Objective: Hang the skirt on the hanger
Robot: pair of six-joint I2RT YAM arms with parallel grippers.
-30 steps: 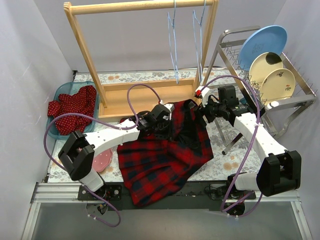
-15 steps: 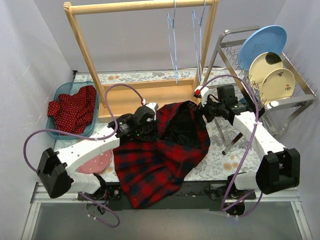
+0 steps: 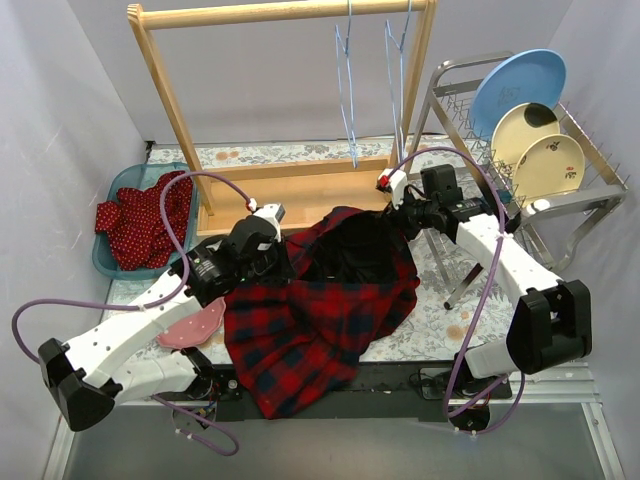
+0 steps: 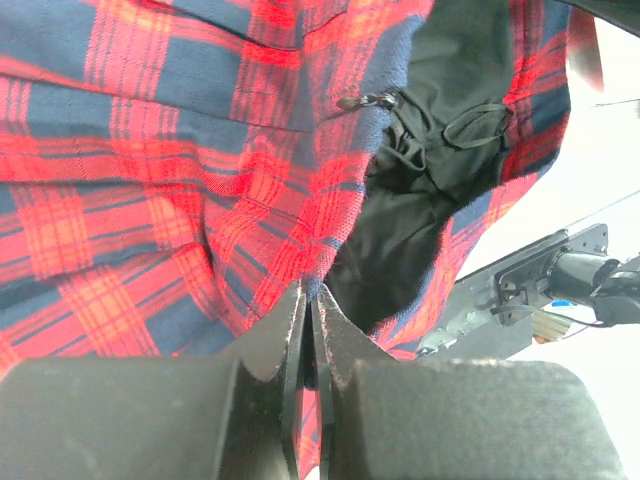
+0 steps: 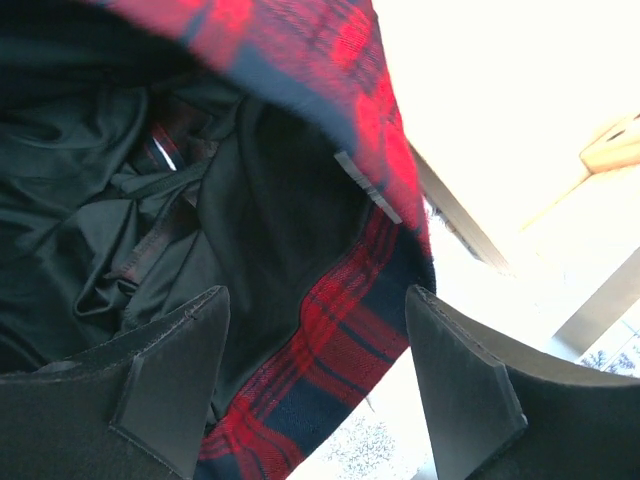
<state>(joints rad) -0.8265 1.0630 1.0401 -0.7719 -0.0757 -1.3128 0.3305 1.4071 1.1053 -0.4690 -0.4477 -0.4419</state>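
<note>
Dragged leftward across the bench (image 3: 450,330), the skirt (image 3: 320,320) now lies with its waist stretched left-right between both arms. Behind it hangs the hanger (image 3: 347,100), nearer the right pincer (image 5: 315,330), which gapes around the skirt's edge; the left pincer (image 4: 308,305) is clenched on fabric.

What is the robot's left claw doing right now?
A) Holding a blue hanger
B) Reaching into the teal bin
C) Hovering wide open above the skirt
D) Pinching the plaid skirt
D: in its own wrist view, the left gripper has its fingers closed together on a fold of the plaid skirt.
</note>
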